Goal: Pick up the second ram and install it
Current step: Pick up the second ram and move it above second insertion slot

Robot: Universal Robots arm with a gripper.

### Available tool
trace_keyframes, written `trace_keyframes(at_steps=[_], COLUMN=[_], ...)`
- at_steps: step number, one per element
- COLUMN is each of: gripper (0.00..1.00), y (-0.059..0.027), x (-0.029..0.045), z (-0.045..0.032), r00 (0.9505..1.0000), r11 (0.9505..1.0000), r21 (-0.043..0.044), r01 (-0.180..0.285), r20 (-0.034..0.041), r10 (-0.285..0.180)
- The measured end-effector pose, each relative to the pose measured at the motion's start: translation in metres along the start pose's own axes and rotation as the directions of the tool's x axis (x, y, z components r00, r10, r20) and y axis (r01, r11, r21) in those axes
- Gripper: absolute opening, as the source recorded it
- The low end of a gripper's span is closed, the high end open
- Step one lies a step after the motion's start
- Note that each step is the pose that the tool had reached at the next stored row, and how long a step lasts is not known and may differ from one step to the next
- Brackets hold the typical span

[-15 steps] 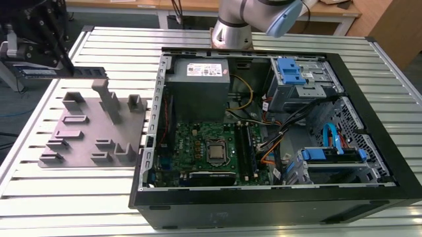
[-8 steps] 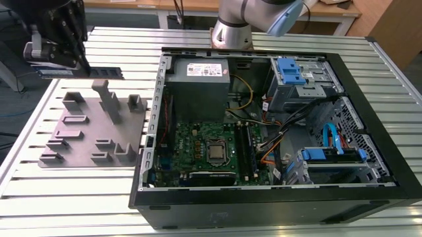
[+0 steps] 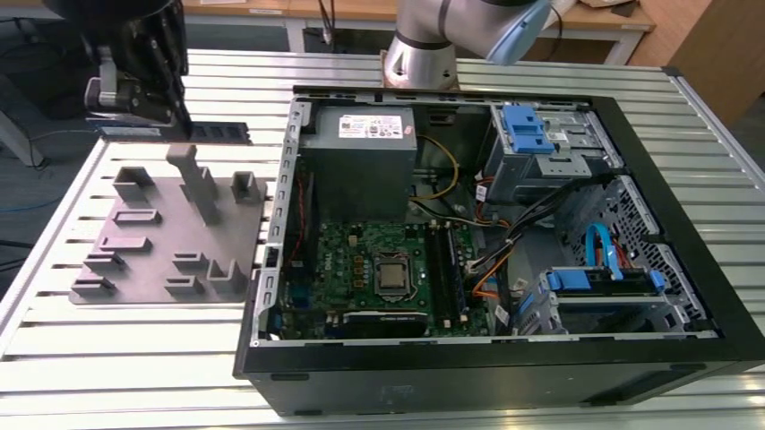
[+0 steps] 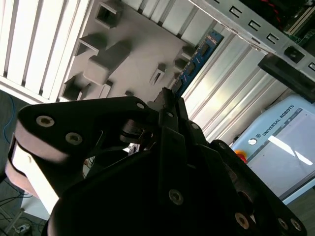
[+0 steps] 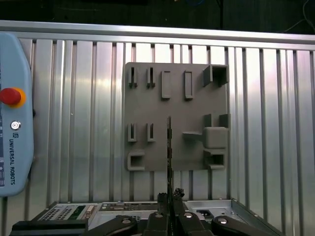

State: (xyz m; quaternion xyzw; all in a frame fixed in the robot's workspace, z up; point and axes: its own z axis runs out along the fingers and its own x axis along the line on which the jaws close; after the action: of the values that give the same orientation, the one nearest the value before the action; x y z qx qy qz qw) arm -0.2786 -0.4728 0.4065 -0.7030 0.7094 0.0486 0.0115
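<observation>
**While pinched between the fingers (image 5: 161, 202): second ram (image 3: 210, 133) aloft over the bench (image 3: 72, 358)**

Carried level under the gripper (image 3: 143, 121), near the bench corner at the exterior view's upper left, past the grey holder block (image 3: 167, 233); well apart from the open computer case (image 3: 478, 381). Risks, as judged: pivoting in so narrow a grip, clipping the case wall, or meeting the motherboard (image 3: 347, 251) slot tilted and jamming.

We take this for a robotics lab. A slotted aluminium table (image 3: 120, 358) carries an opened computer case (image 3: 478, 394), a robot arm's base (image 3: 418, 58) at top centre, wooden desks (image 3: 597, 18) behind.
</observation>
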Motion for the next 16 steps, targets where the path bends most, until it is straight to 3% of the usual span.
trace_keyframes(at_steps=[16], gripper=[0.14], y=[-0.0447], x=[-0.0005], z=[-0.0023], r00=[1.0000], r11=[1.0000], r21=[-0.0051], r01=[0.000], r20=[0.0000], r10=[0.000])
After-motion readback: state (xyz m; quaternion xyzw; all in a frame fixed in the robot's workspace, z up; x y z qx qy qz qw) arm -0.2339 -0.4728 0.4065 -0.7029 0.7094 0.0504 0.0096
